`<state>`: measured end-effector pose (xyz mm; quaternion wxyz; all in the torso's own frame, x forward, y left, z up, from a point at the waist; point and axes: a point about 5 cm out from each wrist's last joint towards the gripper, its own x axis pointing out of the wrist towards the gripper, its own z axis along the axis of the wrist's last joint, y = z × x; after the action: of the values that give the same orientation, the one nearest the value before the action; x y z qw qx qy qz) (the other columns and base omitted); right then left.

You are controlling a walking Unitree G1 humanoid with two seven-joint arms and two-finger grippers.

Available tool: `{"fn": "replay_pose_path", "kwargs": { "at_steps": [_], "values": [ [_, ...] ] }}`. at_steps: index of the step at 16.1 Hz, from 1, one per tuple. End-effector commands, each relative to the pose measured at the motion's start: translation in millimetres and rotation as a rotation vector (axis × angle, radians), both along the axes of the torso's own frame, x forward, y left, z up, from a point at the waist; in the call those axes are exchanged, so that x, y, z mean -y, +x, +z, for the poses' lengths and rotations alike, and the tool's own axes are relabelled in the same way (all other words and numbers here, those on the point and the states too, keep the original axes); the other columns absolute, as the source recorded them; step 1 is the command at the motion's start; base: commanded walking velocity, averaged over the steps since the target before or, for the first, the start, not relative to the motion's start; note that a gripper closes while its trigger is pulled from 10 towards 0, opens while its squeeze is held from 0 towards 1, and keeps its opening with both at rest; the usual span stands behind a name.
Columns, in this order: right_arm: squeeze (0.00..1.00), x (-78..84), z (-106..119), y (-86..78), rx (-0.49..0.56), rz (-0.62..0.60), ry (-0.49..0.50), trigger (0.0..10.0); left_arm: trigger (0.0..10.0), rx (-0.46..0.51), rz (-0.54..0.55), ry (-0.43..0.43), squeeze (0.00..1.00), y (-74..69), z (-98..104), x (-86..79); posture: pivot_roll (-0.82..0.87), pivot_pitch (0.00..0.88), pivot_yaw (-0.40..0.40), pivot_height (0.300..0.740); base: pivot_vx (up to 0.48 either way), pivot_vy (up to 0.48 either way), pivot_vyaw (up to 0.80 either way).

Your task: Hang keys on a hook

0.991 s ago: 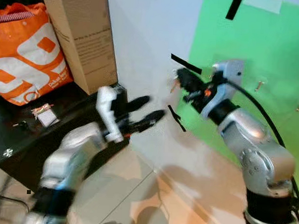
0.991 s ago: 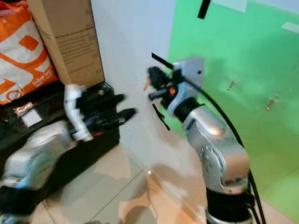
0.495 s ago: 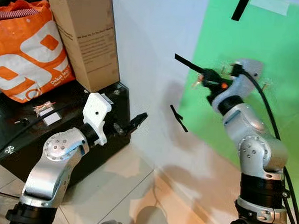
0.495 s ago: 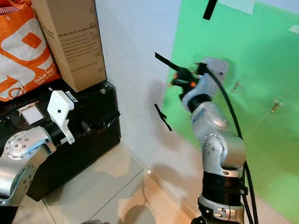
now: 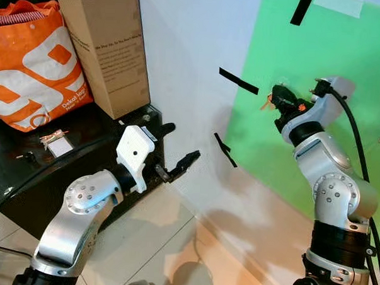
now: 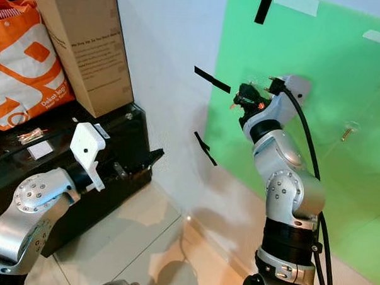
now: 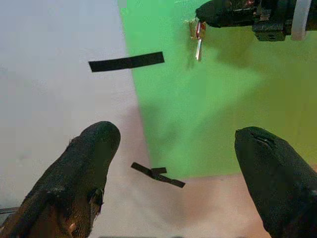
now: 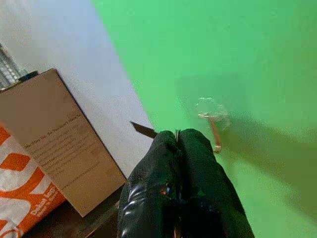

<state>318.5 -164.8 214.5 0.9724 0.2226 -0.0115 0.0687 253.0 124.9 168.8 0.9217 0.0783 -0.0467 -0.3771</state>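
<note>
The right gripper (image 5: 275,96) is pinching the keys (image 7: 198,42) against the green wall panel (image 5: 345,54), just beside the hook (image 8: 212,124). It should ease the ring over the hook's tip before releasing. The left gripper (image 7: 173,158) is hanging spread, idle.

Head-high stereo views, wrist close-ups

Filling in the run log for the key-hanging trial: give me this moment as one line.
right pincer: shut on keys, raised at green panel near hook | left pincer: open, idle, low | keys: not yet hung

2 silver jointed arms w/ black cables, white wrist housings, black-fingered left claw (image 5: 177,149) & right claw (image 5: 275,96).
</note>
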Motion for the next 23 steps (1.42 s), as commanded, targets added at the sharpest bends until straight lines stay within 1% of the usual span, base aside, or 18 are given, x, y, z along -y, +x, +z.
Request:
{"fn": "replay_pose_path", "kwargs": {
  "at_steps": [1, 4, 7, 11, 15, 18, 23],
  "values": [
    [0.0, 0.1, 0.2, -0.8, -0.007, 0.003, 0.029, 10.0, 10.0, 0.003, -0.005, 0.008, 0.0, -1.8, 1.6, 1.5, -0.03, 0.0, 0.001, 0.74, 0.0, 0.0, 0.0],
    [0.0, -8.6, 1.2, -2.4, -0.008, 0.083, 0.062, 10.0, 10.0, -0.008, -0.028, -0.007, 0.0, -3.9, 4.4, 2.5, -0.02, 0.0, -0.003, 0.74, 0.0, 0.0, 0.0],
    [0.0, -13.7, 0.1, -4.1, -0.017, 0.122, 0.068, 10.0, 10.0, -0.015, -0.036, -0.009, 0.0, -4.9, 4.8, 3.3, -0.02, 0.0, -0.004, 0.74, 0.0, 0.0, 0.0],
    [0.0, -9.0, 0.4, -1.2, -0.018, 0.077, 0.082, 10.0, 10.0, -0.02, -0.037, -0.005, 0.0, -5.0, 5.2, 3.0, -0.02, 0.0, -0.002, 0.74, 0.0, 0.0, 0.0],
    [0.0, -1.8, -0.2, 2.8, -0.031, 0.024, 0.128, 10.0, 10.0, -0.025, -0.038, -0.006, 0.0, -4.7, 5.1, 2.7, -0.02, 0.0, -0.002, 0.74, 0.0, 0.0, 0.0],
    [0.0, 1.1, -3.6, 5.9, -0.062, 0.0, 0.191, 10.0, 10.0, -0.029, -0.037, -0.004, 0.0, -4.3, 5.1, 1.7, -0.02, 0.0, -0.004, 0.74, 0.0, 0.0, 0.0],
    [0.0, 1.8, -5.9, 8.2, -0.085, 0.01, 0.294, 10.0, 10.0, -0.033, -0.039, 0.0, 0.0, -3.8, 5.3, 0.6, -0.01, 0.0, -0.002, 0.74, 0.0, 0.0, 0.0]
  ]
}}
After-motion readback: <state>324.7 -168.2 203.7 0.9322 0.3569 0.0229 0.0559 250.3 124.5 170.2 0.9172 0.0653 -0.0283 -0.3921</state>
